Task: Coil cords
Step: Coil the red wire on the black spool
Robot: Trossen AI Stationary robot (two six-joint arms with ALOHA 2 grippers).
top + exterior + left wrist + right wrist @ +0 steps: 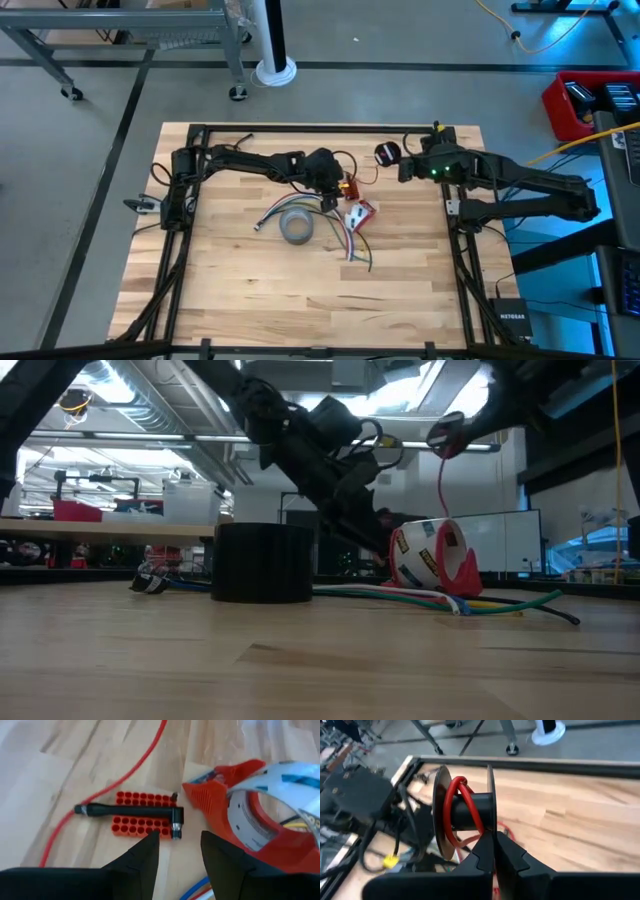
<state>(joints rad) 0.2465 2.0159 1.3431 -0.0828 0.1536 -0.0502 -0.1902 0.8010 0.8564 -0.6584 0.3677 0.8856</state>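
Red wire [454, 805] partly wound on black spool [465, 810]; right tool [494, 851] pinching spool flange, raised above tape dispenser [432, 556], likely for winding. Left tool [180, 851] spread beside dispenser.

You're looking at two dark, near-black jointed arms with black cables running along their links. The right arm [520, 185] shows a small green light near its wrist, and the left arm [250, 163] carries a bulky black wrist housing. Each gripper's fingers [135, 865] are matte black, wedge-shaped and tapered toward the tips.
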